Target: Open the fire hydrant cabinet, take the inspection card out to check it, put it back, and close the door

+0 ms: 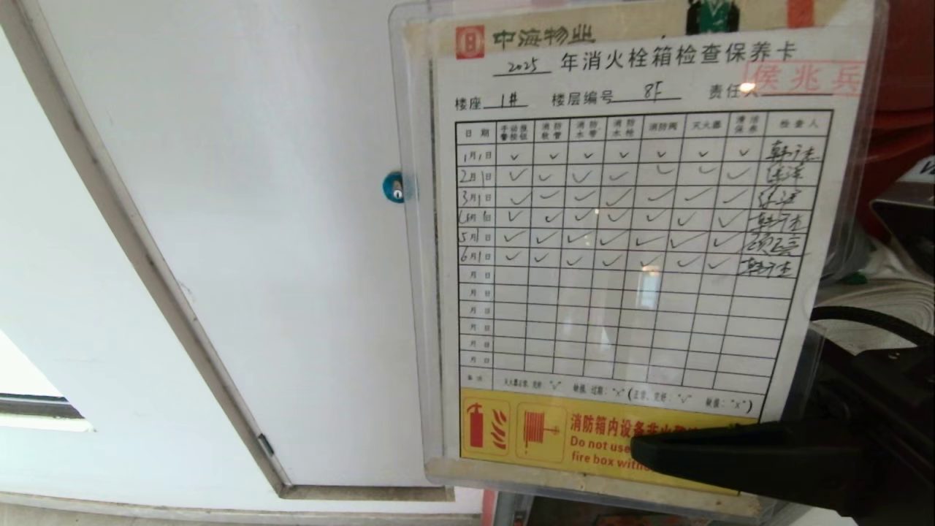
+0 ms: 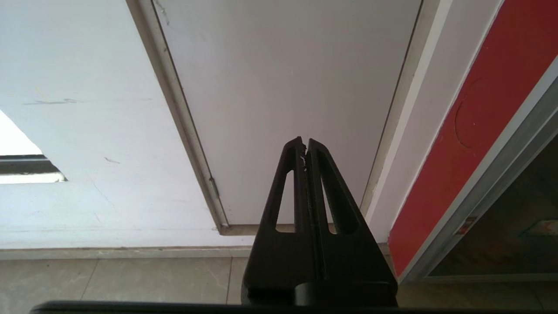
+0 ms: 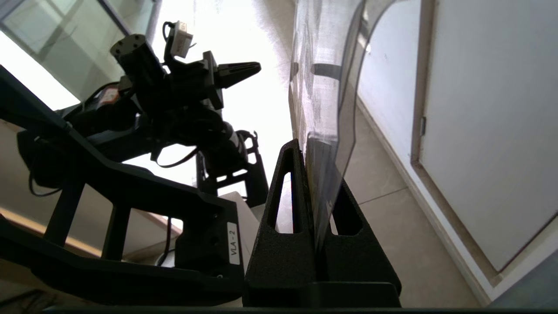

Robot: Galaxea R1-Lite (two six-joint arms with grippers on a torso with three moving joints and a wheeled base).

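Fingers of the right gripper are clamping the card at its five o'clock corner, holding it upright close before the head camera. Left gripper is hanging parked, fingers pressed together, facing the white door.

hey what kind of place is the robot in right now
Probably a building corridor beside a fire hose cabinet: a laminated white fire-cabinet inspection card held up, a white panel door with blue round lock, beige floor tiles.
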